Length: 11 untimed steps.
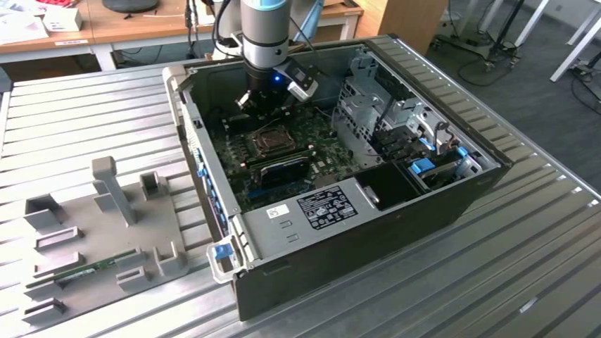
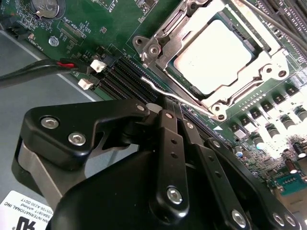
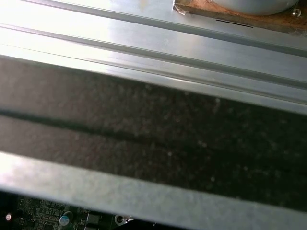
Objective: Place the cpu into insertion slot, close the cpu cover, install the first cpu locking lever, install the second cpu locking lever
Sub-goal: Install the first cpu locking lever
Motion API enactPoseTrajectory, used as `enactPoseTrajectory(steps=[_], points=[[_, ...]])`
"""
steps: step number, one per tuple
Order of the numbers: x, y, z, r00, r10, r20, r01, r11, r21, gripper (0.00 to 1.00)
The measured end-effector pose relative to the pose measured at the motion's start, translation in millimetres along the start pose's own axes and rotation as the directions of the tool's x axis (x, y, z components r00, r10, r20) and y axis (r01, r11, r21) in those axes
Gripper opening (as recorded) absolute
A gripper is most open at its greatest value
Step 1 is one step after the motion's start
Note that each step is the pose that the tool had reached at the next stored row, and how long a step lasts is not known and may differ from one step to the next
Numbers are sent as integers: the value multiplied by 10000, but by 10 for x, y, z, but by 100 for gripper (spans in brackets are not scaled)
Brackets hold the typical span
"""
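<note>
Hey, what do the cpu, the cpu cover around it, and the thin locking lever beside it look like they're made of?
The cpu: metal face, matte silvery-tan, with a soft, even sheen.
The cpu cover: likely stamped steel, bright silvery, with sharp glints along its bent edges.
The locking lever: probably bent steel wire, shiny, catching light as a thin bright line.

We count one chip (image 2: 216, 48) in one socket (image 2: 151, 48), one wire lever (image 2: 180, 99) beside that socket, two white plugs (image 2: 98, 65) near it, and one coin battery (image 2: 45, 5) farther off.
</note>
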<state>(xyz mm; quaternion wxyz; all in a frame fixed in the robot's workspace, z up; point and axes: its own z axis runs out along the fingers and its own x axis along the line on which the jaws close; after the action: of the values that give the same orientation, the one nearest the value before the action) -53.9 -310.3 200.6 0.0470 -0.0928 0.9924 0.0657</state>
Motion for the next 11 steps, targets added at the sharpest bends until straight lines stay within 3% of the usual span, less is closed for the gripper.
enactPoseTrajectory(steps=[4, 11], points=[[-2, 2, -14, 10000, 0, 1, 0, 10000, -1, 10], [-13, 17, -106, 10000, -2, 3, 2, 10000, 0, 10]])
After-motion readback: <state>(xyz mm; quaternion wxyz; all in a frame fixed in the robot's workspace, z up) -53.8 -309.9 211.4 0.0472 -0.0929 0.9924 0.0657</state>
